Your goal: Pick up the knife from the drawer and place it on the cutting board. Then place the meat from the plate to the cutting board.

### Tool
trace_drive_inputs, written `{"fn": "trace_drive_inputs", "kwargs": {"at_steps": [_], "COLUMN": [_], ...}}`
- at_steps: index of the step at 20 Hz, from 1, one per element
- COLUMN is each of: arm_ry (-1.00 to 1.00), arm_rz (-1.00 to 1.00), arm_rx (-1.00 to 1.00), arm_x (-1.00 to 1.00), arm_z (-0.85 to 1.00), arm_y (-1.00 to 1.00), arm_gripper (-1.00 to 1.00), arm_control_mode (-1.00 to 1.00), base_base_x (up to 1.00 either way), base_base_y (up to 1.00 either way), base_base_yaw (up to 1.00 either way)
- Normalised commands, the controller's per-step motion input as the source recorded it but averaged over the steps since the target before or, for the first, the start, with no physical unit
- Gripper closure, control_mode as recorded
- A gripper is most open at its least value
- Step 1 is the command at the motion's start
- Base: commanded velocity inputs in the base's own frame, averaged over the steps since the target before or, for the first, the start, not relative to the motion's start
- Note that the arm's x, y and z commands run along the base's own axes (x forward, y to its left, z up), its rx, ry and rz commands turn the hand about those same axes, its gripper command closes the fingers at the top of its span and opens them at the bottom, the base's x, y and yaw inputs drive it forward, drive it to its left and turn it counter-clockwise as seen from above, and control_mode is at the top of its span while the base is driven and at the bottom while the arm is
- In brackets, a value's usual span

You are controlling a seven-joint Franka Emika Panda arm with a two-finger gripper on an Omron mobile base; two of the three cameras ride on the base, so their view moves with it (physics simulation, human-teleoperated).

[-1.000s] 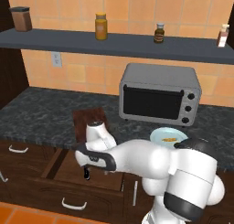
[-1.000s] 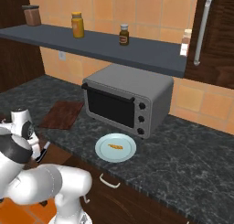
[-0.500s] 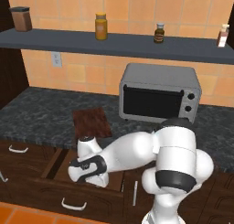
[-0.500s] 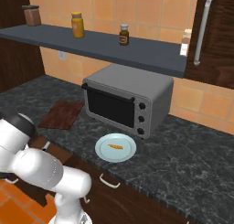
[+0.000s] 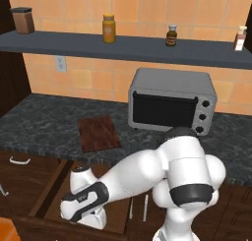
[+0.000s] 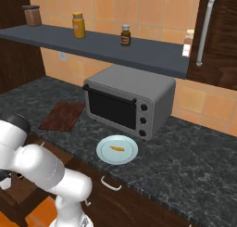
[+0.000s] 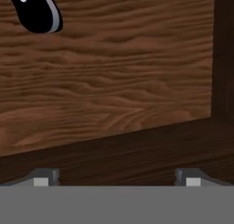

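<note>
Jaws stand wide over the drawer [image 7: 114, 81] floor, with the knife [image 7: 39, 10] handle off toward one corner; step: knife pickup; next, centre gripper [image 7: 116, 179] on handle.

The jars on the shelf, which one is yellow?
The yellow jar is second from the left in the left base view. The brown canister stands further left, the small dark bottle further right.

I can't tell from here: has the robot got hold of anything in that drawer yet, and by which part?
Nothing is held. The gripper is open over the drawer's wooden floor, and the knife's black handle lies apart from the fingertips.
</note>
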Motion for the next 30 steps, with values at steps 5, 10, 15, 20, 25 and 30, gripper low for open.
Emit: {"fn": "trace_drive_inputs", "kwargs": {"at_steps": [5,10,15,20,25,30], "arm_ry": [0.12,-0.04,-0.14,-0.04,-0.05,0.06], "arm_rz": [0.01,0.08,0.23,0.05,0.04,0.00], "arm_rx": [0.00,0.00,0.00,0.03,0.05,-0.05], "arm_x": [-0.84,0.44,0.44,0.59,0.50,0.41], "arm_z": [0.08,0.44,-0.15,-0.16,-0.32,-0.26], "arm_y": [0.65,-0.14,-0.60,-0.13,0.09,0.51], "arm_gripper": [-1.00,-1.00,-1.00,-1.00,-1.00,-1.00], "arm_control_mode": [-1.00,-1.00,-1.00,-1.00,-1.00,-1.00], "base_base_x": [0.00,0.00,0.00,0.00,0.00,0.00], "base_base_y": [0.00,0.00,0.00,0.00,0.00,0.00], "base_base_yaw": [0.00,0.00,0.00,0.00,0.00,0.00]}}
